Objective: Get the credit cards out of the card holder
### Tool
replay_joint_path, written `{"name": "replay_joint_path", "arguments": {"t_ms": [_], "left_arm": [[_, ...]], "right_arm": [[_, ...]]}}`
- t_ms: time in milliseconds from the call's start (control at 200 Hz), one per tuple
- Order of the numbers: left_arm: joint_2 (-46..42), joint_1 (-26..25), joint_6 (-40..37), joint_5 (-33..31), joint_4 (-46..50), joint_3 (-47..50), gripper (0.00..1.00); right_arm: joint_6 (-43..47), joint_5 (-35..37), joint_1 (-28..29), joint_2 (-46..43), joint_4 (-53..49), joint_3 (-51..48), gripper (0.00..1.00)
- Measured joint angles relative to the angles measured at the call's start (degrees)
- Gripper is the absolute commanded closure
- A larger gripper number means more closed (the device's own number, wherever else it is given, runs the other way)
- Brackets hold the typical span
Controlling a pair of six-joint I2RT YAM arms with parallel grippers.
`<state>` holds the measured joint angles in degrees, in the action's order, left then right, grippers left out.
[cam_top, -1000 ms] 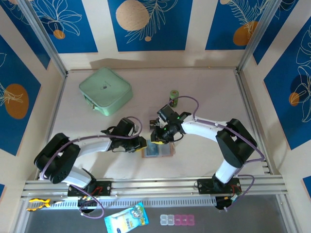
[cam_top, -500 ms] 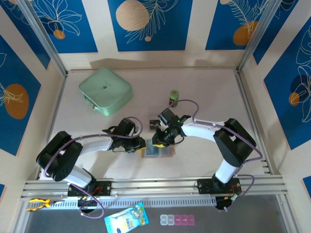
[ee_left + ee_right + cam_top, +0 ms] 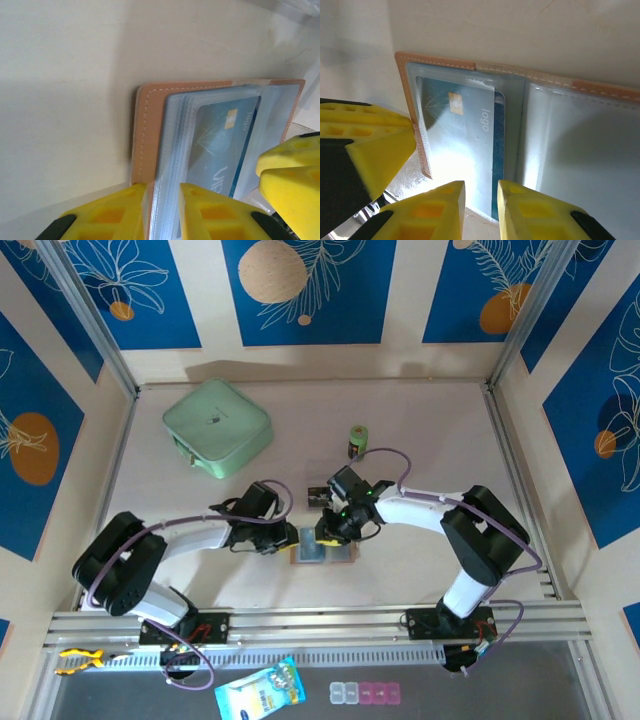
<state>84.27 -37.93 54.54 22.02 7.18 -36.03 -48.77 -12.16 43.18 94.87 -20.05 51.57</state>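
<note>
Blue plastic credit card [image 3: 462, 150] is seen in a clear sleeve of the tan leather-like bifold card holder [image 3: 600, 89], which is laid open on the pale table [image 3: 430, 420] between the arms. The holder's left edge is pinched by the left gripper [image 3: 164, 215]. The right gripper [image 3: 481, 212] is set narrowly about the card's lower edge, but a grip cannot be confirmed. Withdrawal of the first card is judged to be the step in hand. A firm pinch and a straight pull along the sleeve would be called for.

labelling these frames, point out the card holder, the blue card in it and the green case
tan leather-like bifold card holder [image 3: 146, 135], left wrist view, stitched outer flap
blue plastic credit card [image 3: 462, 142], right wrist view, its face under the clear sleeve
mint-green square case [image 3: 217, 427], top external view, middle of its lid
</note>
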Motion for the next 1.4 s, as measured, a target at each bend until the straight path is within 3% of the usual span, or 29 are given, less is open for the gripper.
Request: {"name": "replay_joint_path", "arguments": {"t_ms": [1135, 1400], "left_arm": [[3.3, -1.0, -0.6, -2.1, -0.1, -1.3, 0.84], [3.4, -1.0, -0.7, -2.1, -0.3, -1.3, 0.84]], "right_arm": [[0.3, -1.8, -0.3, 2.5, 4.1, -0.7, 0.81], [0.3, -1.7, -0.3, 2.5, 4.4, -0.9, 0.79]]}}
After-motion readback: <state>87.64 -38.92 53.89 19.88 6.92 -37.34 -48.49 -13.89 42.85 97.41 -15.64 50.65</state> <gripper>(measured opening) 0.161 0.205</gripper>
